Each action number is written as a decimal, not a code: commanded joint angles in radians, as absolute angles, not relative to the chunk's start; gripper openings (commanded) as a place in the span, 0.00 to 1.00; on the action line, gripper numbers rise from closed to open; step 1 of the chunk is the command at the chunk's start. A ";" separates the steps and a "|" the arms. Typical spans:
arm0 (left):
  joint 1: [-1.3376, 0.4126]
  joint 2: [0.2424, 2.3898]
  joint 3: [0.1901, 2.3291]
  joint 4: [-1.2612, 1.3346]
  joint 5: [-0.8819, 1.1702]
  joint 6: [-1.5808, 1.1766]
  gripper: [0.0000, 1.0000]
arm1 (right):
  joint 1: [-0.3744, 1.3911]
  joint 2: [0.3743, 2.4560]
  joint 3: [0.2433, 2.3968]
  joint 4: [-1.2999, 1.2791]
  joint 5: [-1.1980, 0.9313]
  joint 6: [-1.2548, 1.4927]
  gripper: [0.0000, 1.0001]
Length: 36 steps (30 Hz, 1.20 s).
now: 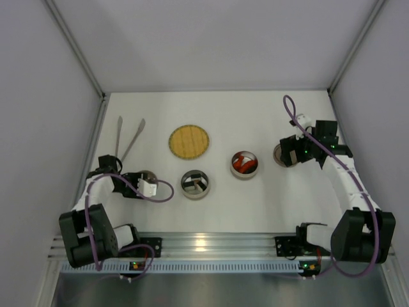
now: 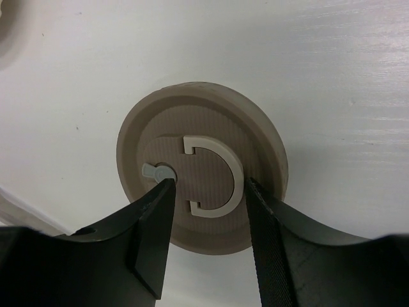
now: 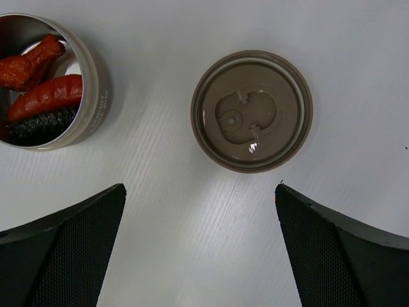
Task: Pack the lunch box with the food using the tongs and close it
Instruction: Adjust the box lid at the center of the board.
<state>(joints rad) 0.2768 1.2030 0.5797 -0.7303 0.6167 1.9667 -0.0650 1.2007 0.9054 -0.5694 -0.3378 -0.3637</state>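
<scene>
Bright, even overhead light; soft shadows; faint glare

The right wrist view's left edge cut off the metal tin (image 3: pixel 96 83) of red-orange food (image 3: pixel 48 93), and the fingers (image 2: pixel 150 243) of the left gripper (image 2: pixel 209 185) hid the lower rim of the beige lid (image 2: pixel 198 109).

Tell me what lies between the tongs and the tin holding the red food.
In the top view, the yellow plate lies between the tongs and that tin.
</scene>
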 commanded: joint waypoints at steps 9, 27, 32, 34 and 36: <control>0.278 1.328 0.687 -0.934 0.589 2.065 0.49 | -0.046 1.215 0.966 -0.549 -0.345 -0.357 0.99; 0.276 1.329 0.835 -1.028 0.687 1.974 0.29 | -0.046 1.209 0.971 -0.555 -0.348 -0.356 0.99; 0.273 1.359 0.853 -1.020 0.658 1.890 0.44 | -0.046 1.207 0.979 -0.561 -0.354 -0.354 0.99; 0.275 1.361 0.851 -1.023 0.631 1.893 0.44 | -0.046 1.206 0.979 -0.564 -0.354 -0.354 0.99; 0.273 1.345 0.819 -0.974 0.611 1.866 0.45 | -0.045 1.206 0.977 -0.565 -0.357 -0.356 0.99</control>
